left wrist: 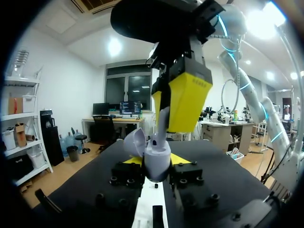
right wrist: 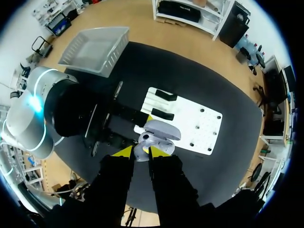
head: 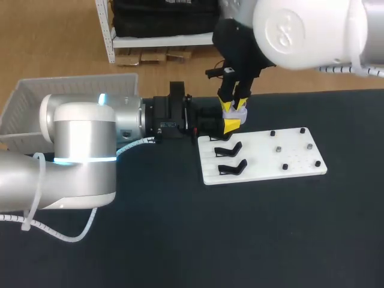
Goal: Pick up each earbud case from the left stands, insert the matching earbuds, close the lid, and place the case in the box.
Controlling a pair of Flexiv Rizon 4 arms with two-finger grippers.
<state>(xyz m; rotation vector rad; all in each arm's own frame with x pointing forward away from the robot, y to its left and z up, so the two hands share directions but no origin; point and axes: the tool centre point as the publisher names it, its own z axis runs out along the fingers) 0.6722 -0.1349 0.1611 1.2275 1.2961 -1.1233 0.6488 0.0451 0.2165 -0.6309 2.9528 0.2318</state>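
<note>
At the dark table (head: 180, 240), my left gripper (head: 231, 125) pinches the base of a lavender case (left wrist: 157, 164), its tips pressed against it from both sides, while my right gripper (head: 234, 102) hangs straight down at the case's open mouth. My left arm (head: 78, 150) lies level across the table from the left, and my right arm (head: 300, 30) drops in from the far right corner. From above and behind, the case is only a pale patch between the two grippers. It sits at the far left corner of the white board (head: 270, 155), just beyond two black stands (head: 228, 149) set one behind the other on the board's left half. Small dark pegs (head: 278, 149) dot the board's right half. The left wrist view shows the case standing upright with its lid (left wrist: 135, 141) swung back to one side and the right gripper directly above the cup. The right wrist view looks down on the open case, with the board and stands spread out beyond it. It also gives the clearest sight of the grey box (right wrist: 95, 47), which stands well apart from the case at the table's far left corner. The left wrist view lets me tell that the right gripper is pinching an earbud.
</note>
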